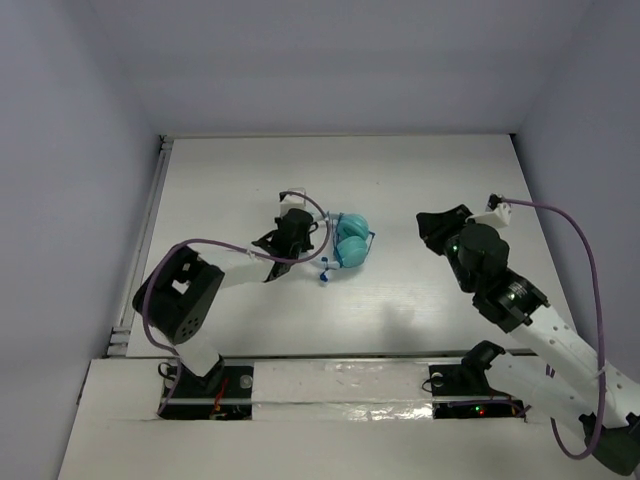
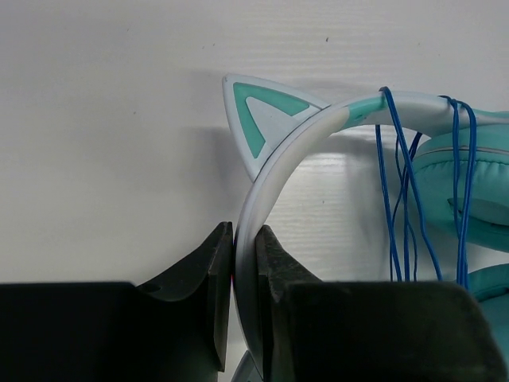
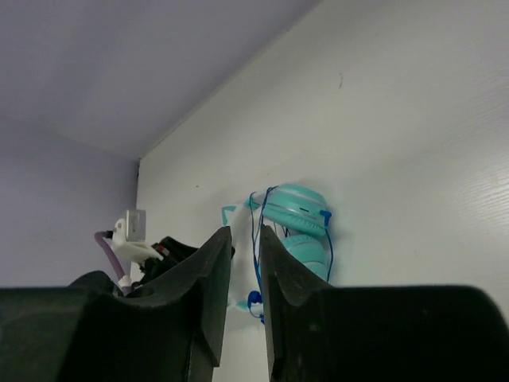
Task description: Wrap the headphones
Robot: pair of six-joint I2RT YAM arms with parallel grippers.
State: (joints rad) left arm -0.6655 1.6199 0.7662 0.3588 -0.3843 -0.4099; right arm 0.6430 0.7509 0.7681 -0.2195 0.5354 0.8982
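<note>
Nearest the viewer, two robot arms are bolted at the front edge of a white table (image 1: 420, 180). The left arm reaches forward to the middle of the table. The left gripper (image 2: 245, 239) is clamped on the pale headband (image 2: 266, 183), one jaw on each side of the band, just below a cat-ear point (image 2: 258, 119).

The headphones (image 1: 350, 242) lie at mid-table, just right of the left gripper, with the two teal ear cups folded close together. A thin blue cord (image 2: 406, 199) runs over the headband in several strands and drops down beside an ear cup (image 2: 469, 191). From above, a short end of cord with the plug (image 1: 325, 275) trails on the table at the near side of the headphones.

The right gripper (image 3: 245, 263) hangs well apart from the headphones, to their right, facing them. Its jaws stand close together with a thin gap between them, and nothing is held in it.

Behind the table are plain pale walls.

Judging by this, the wrapping looks mostly done: most of the cord is looped around the band. What seems left is the loose end with the plug, which is not yet wound or tucked in. How tight the loops sit cannot be told.
</note>
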